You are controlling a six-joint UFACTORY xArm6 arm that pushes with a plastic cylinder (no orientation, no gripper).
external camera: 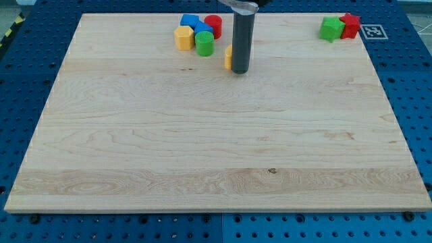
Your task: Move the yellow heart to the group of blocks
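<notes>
The yellow heart (229, 57) is mostly hidden behind my rod; only a thin yellow edge shows at the rod's left side. My tip (241, 71) rests on the board just right of and in front of that block, touching or nearly touching it. The group of blocks lies to the upper left: a yellow hexagon-like block (183, 38), a green cylinder (204, 43), two blue blocks (195, 25) and a red cylinder (214, 25), packed close together. A small gap separates the yellow heart from the green cylinder.
A green block (331, 29) and a red star-shaped block (349, 25) sit together at the view's top right. The wooden board (216, 148) lies on a blue perforated table. A marker tag (372, 31) is beyond the right corner.
</notes>
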